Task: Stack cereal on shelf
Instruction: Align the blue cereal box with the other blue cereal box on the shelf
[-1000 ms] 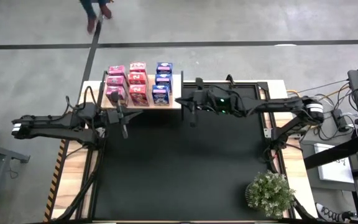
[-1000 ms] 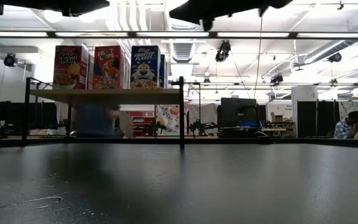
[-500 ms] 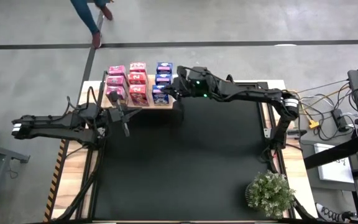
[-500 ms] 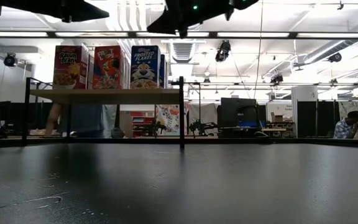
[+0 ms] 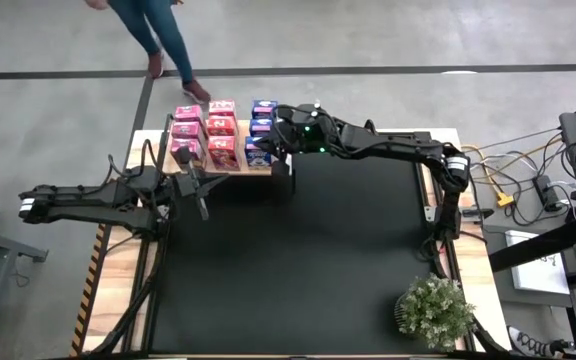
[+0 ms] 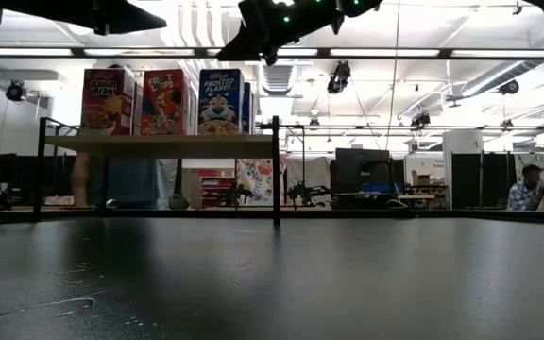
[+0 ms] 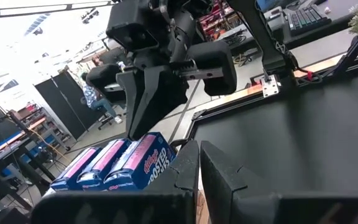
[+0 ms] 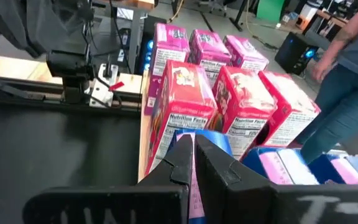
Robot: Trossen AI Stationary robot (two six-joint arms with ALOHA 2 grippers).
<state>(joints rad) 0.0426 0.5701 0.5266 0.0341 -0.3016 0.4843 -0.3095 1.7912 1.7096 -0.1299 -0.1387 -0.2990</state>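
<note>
Directly below right gripper (image 5: 274,141): cereal (image 5: 260,131).

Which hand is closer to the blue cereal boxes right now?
Right. The right hand sits shut beside the blue cereal boxes on the shelf; the left hand waits off the shelf's front edge, below the pink boxes.

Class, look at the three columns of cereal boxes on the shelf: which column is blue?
The blue Frosted Flakes column, at the shelf end nearest the right pincer; the other two columns are pink and red.
</note>
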